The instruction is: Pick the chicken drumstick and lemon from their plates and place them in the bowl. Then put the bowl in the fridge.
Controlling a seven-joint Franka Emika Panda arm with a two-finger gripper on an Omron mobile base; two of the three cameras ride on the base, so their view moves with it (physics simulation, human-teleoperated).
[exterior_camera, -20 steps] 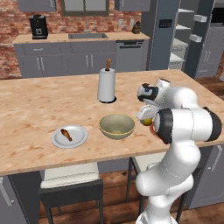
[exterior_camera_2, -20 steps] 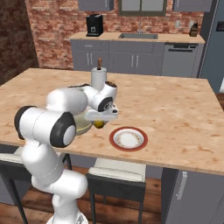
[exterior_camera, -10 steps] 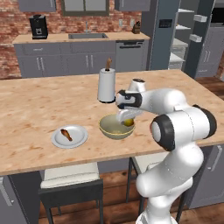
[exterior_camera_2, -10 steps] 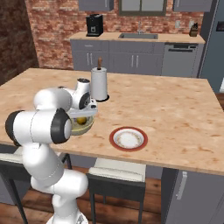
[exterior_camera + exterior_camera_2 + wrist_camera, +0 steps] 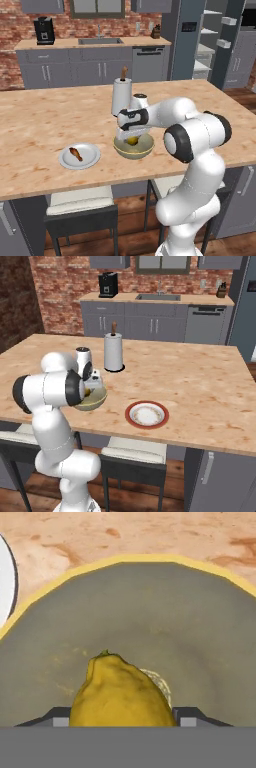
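Note:
My gripper (image 5: pixel 131 135) is shut on the yellow lemon (image 5: pixel 132 140) and holds it low inside the olive-yellow bowl (image 5: pixel 145 148) at the island's front middle. In the hand view the lemon (image 5: pixel 120 692) sits between the two dark fingertips, above the bowl's grey-olive inside (image 5: pixel 200 637). The chicken drumstick (image 5: pixel 75 153) lies on the plain light plate (image 5: pixel 90 159), left of the bowl. The red-rimmed plate (image 5: pixel 146 414) lies bare to the bowl's right. The dark fridge (image 5: pixel 185 40) stands beyond the island with its door open.
A paper towel roll (image 5: pixel 121 95) stands upright just behind the bowl. The wooden island top (image 5: pixel 40 120) stretches wide on both sides. Stools (image 5: pixel 80 200) are tucked under its front edge. A counter with a sink (image 5: pixel 100 41) runs along the brick wall.
The arm has swung left from just beside the bowl with the lemon in its fingers and lowered it into the bowl. Nothing else has moved.

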